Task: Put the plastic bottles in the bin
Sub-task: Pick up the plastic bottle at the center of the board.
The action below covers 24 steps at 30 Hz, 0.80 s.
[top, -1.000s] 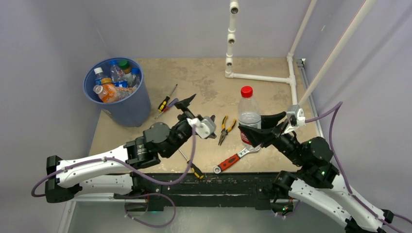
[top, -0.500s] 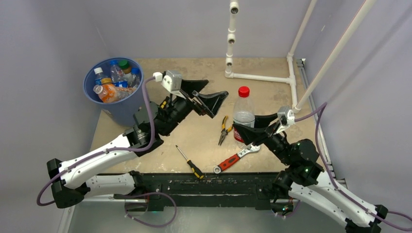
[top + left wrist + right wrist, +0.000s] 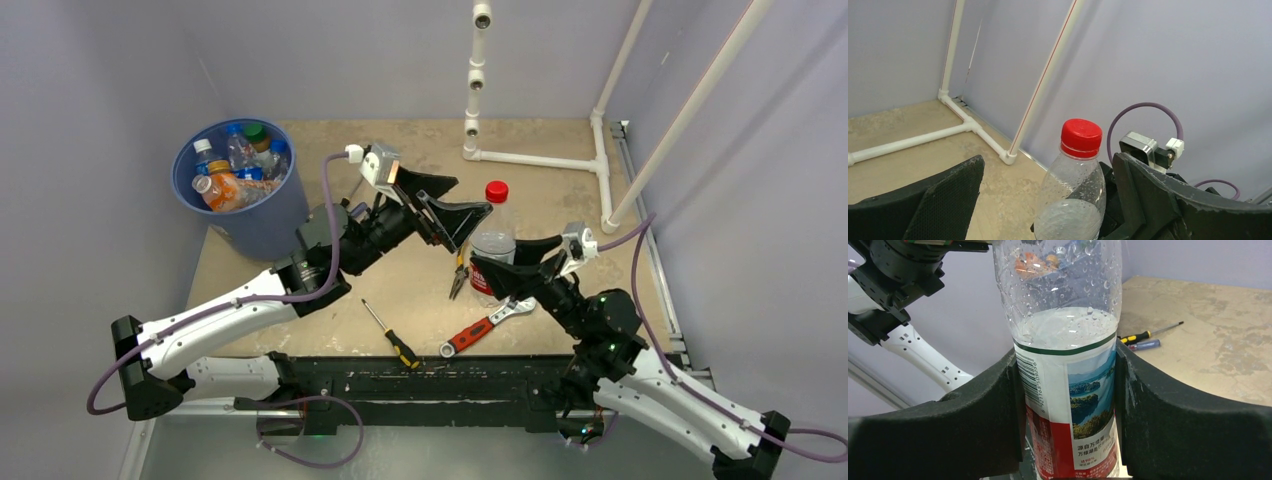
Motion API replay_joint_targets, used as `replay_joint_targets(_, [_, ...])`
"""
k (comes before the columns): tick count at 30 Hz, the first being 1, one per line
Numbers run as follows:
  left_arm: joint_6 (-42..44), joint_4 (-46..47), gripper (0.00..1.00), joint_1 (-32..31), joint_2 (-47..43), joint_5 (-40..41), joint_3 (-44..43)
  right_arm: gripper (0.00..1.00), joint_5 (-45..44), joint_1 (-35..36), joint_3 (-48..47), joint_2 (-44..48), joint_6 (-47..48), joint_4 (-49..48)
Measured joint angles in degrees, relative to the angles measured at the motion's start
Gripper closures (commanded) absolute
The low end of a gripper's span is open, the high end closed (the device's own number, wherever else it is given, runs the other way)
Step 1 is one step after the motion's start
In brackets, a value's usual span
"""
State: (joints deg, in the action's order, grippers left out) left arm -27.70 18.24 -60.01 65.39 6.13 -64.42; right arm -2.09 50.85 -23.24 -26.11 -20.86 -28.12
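The right pincer is grasping the red-capped water bottle around its labelled lower half. It is holding the bottle upright, long axis vertical, over mid-bench; whether the base is touching the bench I cannot tell. The left pincer is standing released, jaws wide, just beside the bottle's neck, which is showing between its fingers without contact. The blue bin is sitting far left, on the left arm's side, so a handover looks likely, with the left closing above the right's grip.
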Motion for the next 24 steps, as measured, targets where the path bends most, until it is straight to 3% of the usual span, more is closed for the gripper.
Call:
replay_joint_targets(4, [0.0, 0.7, 0.03, 0.0, 0.1, -1.2, 0.0, 0.60, 0.1, 0.0, 0.2, -2.5, -1.0, -2.6])
replay_joint_targets(7, [0.3, 0.6, 0.11, 0.0, 0.7, -2.8, -0.6, 0.60, 0.1, 0.0, 0.2, -4.6, -1.2, -3.4])
replay_joint_targets(13, [1.2, -2.6, 0.44, 0.0, 3.7, -4.1, -4.7, 0.60, 0.3, 0.0, 0.2, -6.2, -1.2, -3.6])
replay_joint_targets(16, [1.8, -3.8, 0.54, 0.0, 4.2, -4.2, -5.2, 0.61, 0.3, 0.1, 0.2, -6.2, -1.2, -3.7])
replay_joint_targets(18, [1.9, -4.4, 0.52, 0.2, 4.4, -4.2, -5.2, 0.60, 0.3, 0.1, 0.2, -6.1, -1.2, -3.7])
replay_joint_targets(21, [1.9, -5.3, 0.33, 0.2, 4.7, -4.2, -5.7, 0.60, 0.4, 0.1, 0.2, -6.2, -1.2, -3.7])
replay_joint_targets(24, [1.7, -7.0, 0.35, 0.2, 5.5, -4.2, -6.8, 0.60, 0.6, 0.1, 0.2, -6.5, -1.2, -3.7])
